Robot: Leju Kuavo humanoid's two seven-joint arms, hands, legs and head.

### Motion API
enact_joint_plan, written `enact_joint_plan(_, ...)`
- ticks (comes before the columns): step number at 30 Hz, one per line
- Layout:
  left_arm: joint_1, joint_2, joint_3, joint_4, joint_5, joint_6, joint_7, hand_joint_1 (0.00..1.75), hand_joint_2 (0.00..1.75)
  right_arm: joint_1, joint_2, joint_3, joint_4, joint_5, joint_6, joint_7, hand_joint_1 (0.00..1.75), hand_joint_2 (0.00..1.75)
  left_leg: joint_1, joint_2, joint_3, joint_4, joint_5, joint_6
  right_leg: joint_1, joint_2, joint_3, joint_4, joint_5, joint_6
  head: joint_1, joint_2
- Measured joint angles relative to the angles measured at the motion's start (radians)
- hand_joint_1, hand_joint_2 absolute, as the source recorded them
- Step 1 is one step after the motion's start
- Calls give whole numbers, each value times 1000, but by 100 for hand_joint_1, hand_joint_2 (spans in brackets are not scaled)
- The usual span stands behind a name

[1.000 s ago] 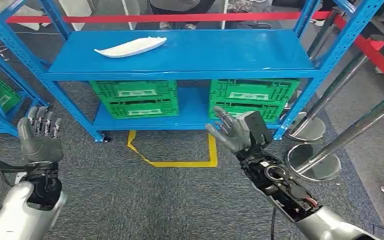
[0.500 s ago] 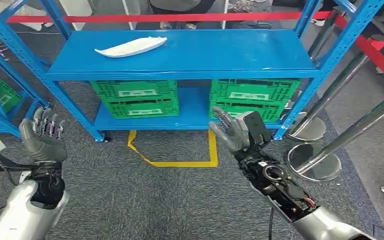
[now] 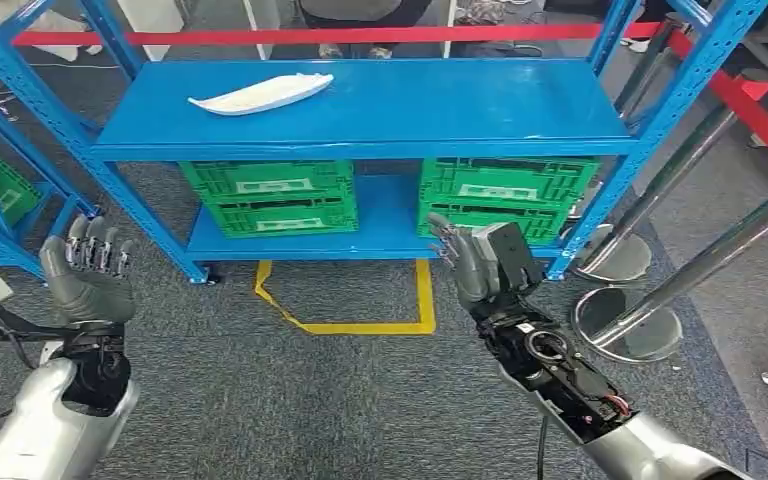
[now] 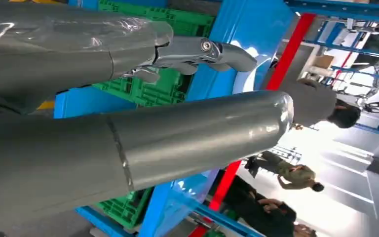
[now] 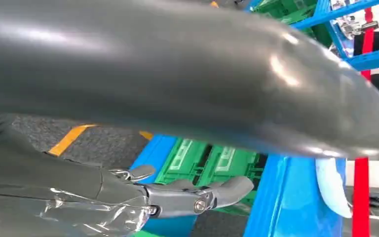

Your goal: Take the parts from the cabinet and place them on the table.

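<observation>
Your main risk is the reach: the white part (image 3: 260,94) lies far back on the left of the blue cabinet's top shelf (image 3: 380,105), and either forearm may strike the shelf's front edge if you go in low. The part looks long, thin, curved and tapered, so it may slide or tip under a one-sided grip. Left hand (image 3: 88,277) and right hand (image 3: 472,262) are both raised, fingers spread, holding nothing, well short of the shelf.
</observation>
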Motion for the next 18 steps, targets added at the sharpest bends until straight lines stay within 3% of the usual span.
enact_joint_plan(18, -12, -7, -2, 20, 0, -5, -7, 0, 0, 4, 0, -2, 0, 0, -4, 0, 0, 0, 0, 0, 0, 0, 0, 0, 0, 0, 0, 0, 0, 0, 0, 0)
